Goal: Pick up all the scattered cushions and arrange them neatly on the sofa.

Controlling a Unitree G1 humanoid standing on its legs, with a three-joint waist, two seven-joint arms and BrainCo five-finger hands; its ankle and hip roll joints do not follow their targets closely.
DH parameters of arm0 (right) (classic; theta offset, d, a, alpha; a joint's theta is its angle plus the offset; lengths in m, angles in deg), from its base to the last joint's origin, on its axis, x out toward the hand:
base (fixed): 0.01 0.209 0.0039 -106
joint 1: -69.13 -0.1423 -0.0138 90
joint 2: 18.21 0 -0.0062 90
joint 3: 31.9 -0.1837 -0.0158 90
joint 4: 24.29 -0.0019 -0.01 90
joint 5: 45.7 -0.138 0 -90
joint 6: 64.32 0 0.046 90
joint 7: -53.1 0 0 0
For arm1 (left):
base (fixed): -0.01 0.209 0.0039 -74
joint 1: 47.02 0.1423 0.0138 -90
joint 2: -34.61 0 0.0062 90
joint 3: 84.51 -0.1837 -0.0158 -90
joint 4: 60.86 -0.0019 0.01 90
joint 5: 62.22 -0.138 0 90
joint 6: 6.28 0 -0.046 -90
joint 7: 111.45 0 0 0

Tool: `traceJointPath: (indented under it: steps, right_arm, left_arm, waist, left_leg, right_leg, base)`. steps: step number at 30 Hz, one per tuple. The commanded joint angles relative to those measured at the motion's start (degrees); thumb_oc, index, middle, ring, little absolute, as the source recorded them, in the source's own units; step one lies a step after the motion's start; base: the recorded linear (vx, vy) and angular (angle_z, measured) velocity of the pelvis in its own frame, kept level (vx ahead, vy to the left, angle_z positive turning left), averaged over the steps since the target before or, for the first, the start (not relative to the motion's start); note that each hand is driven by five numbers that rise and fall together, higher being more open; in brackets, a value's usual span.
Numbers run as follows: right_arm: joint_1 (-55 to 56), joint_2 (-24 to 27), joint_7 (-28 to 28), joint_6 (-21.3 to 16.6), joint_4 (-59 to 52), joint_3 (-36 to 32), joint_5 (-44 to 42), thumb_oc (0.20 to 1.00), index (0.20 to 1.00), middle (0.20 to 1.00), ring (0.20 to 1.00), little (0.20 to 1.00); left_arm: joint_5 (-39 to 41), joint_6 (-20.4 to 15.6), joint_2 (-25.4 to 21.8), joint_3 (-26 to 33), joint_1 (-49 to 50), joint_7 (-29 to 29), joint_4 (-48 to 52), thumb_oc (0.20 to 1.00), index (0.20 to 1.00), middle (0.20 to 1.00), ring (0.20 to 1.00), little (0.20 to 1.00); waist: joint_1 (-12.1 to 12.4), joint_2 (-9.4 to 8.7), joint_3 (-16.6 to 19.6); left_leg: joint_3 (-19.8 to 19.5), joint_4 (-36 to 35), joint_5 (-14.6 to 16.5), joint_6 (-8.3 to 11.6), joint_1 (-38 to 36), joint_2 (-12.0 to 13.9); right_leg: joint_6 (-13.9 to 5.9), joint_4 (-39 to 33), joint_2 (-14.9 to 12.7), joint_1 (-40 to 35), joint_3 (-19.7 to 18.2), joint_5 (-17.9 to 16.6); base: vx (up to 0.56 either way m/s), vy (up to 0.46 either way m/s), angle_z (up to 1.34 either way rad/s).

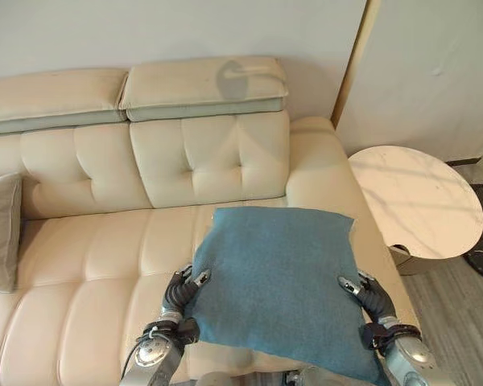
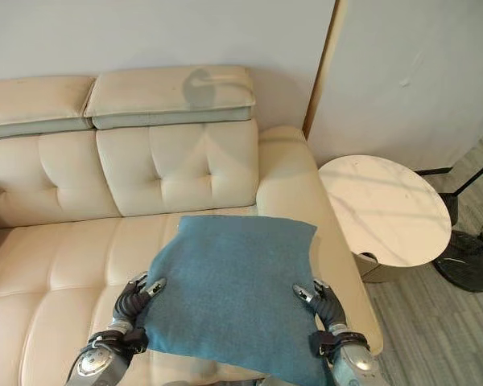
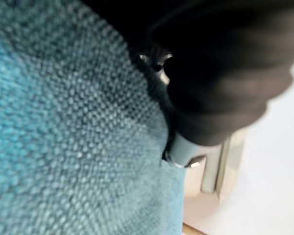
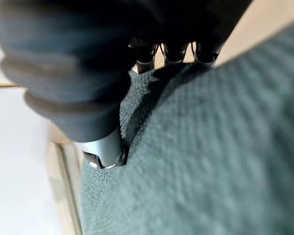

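Observation:
A blue cushion [image 1: 278, 281] hangs flat above the right seat of the cream sofa [image 1: 88, 257], held between both hands. My left hand [image 1: 182, 294] grips its left edge, the thumb on top and the fingers curled under the cloth. Its right edge is pinched the same way by my right hand [image 1: 369, 296]. In the wrist views the blue cushion [image 3: 63, 147] lies right against my left hand [image 3: 186, 147], and the cushion [image 4: 210, 161] against my right hand [image 4: 105, 149]. A grey cushion [image 1: 0, 233] leans against the backrest at the sofa's far left.
A round pale side table [image 1: 419, 201] stands just right of the sofa's armrest [image 1: 318, 169]. A dark lamp base [image 2: 471, 261] sits on the wooden floor further right. The wall runs close behind the sofa.

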State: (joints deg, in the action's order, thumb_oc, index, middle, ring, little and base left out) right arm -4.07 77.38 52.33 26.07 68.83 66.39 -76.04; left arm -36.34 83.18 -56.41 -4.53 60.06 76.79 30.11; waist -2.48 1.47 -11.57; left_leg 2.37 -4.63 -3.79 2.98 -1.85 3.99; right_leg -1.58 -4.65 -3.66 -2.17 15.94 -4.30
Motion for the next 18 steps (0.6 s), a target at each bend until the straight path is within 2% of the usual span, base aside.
traceJointPath:
  steps: [1, 4, 5, 7, 10, 11, 12, 15, 18]
  right_arm:
    - [-5.25, -2.16, 1.19, -3.92, -3.42, 3.58, 2.1, 0.2, 0.2, 0.2, 0.2, 0.2]
    - [-7.99, -3.51, -0.65, -4.79, -2.62, 4.42, 2.29, 0.2, 0.2, 0.2, 0.2, 0.2]
    - [-11.99, -4.95, -4.09, -6.19, -0.94, 5.31, 3.84, 0.2, 0.2, 0.2, 0.2, 0.2]
    - [-12.1, -4.98, -4.11, -6.23, -0.86, 5.29, 3.85, 0.2, 0.2, 0.2, 0.2, 0.2]
    - [-23.38, -7.51, -13.27, -10.03, 2.62, 8.29, 7.57, 0.2, 0.2, 0.2, 0.2, 0.2]
    - [-27.23, -8.2, -16.78, -12.06, 3.1, 8.88, 8.88, 0.2, 0.2, 0.2, 0.2, 0.2]
    - [-30.32, -8.64, -18.6, -13.11, 3.9, 9.77, 9.05, 0.2, 0.2, 0.2, 0.2, 0.2]
    - [-40.17, -8.91, -24.37, -15.44, 7.58, 11.77, 10.78, 0.2, 0.2, 0.2, 0.2, 0.2]
    - [-48.83, -8.03, -28.28, -16.67, 12.32, 12.8, 12.01, 0.2, 0.2, 0.2, 0.2, 0.2]
  left_arm:
    - [-1.3, -5.34, -2.03, 0.38, -3.44, -1.57, 2.75, 0.2, 0.2, 0.2, 0.2, 0.2]
    - [-2.07, -5.62, -2.55, -0.66, -6.2, -0.11, 0.74, 0.2, 0.2, 0.2, 0.2, 0.2]
    - [-3.13, -6.38, -2.75, -2.12, -10.25, 2.34, -1.19, 0.2, 0.2, 0.2, 0.2, 0.2]
    - [-3.14, -6.44, -2.74, -2.14, -10.4, 2.36, -1.3, 0.2, 0.2, 0.2, 0.2, 0.2]
    - [-10.92, -9.6, -2.72, -6.32, -23.11, 11.31, -5.54, 0.2, 0.2, 0.2, 0.2, 0.2]
    - [-17.01, -11.13, -3.09, -7.18, -28.32, 16.79, -6.45, 0.2, 0.2, 0.2, 0.2, 0.2]
    - [-18.61, -11.62, -2.23, -8.57, -32.06, 19.76, -7.98, 0.2, 0.2, 0.2, 0.2, 0.2]
    - [-25.31, -11.42, -2.45, -11.51, -43.64, 30.08, -14.97, 0.2, 0.2, 0.2, 0.2, 0.2]
    - [-28.56, -10.94, -3.95, -13.67, -52.17, 35.86, -20.69, 0.2, 0.2, 0.2, 0.2, 0.2]
  waist:
    - [1.22, -1.87, 2.58]
    - [1.47, -2.1, 2.31]
    - [1.57, -2.22, 2.14]
    - [1.67, -2.24, 2.12]
    - [1.96, -2.43, 1.05]
    - [2.06, -2.56, 0.31]
    - [2.03, -2.63, -0.46]
    - [2.06, -2.82, -2.66]
    - [1.95, -2.9, -5.37]
  left_leg:
    - [1.21, -0.37, 4.74, -0.11, 0.08, -0.56]
    - [1.73, -0.37, 5.2, -0.82, 0.83, -1.16]
    - [2.23, -0.37, 5.42, -1.43, 1.53, -1.67]
    - [2.32, -0.37, 5.42, -1.44, 1.58, -1.68]
    - [3.07, -0.37, 5.31, -1.9, 3.91, -2.18]
    - [3.13, -0.37, 5.09, -1.9, 4.94, -2.25]
    - [2.86, -0.37, 4.76, -1.91, 6.04, -2.37]
    - [2.74, 0.21, 3.29, -2.15, 9.76, -2.38]
    - [2.19, 8.15, 4.79, -2.69, 17.45, -2.4]
  right_leg:
    - [-3.72, -0.35, -3.31, -2.8, -1.15, 7.73]
    - [-4.43, -0.35, -4.11, -1.64, -1.8, 7.28]
    - [-5.05, -0.35, -4.62, -0.3, -2.7, 6.72]
    - [-5.05, -0.35, -4.63, -0.21, -2.79, 6.69]
    - [-5.52, -0.35, -5.2, 2.73, -3.83, 5.8]
    - [-5.52, -0.35, -5.31, 3.78, -4.08, 5.59]
    - [-5.45, -0.35, -5.28, 5.04, -4.29, 5.19]
    - [-4.86, -0.29, -5.43, 8.77, -4.96, 3.68]
    - [-4.14, 5.04, -6.24, 15.4, -6.08, 4.06]
  base:
    - [0.09, 0.298, -0.09]
    - [0.02, 0.204, -0.14]
    - [0.02, 0.18, -0.08]
    - [0.01, 0.107, -0.15]
    - [-0.02, 0.123, -0.08]
    - [-0.07, 0.062, -0.04]
    - [-0.08, 0.051, -0.02]
    - [-0.09, 0.011, -0.02]
    - [-0.13, -0.011, -0.16]
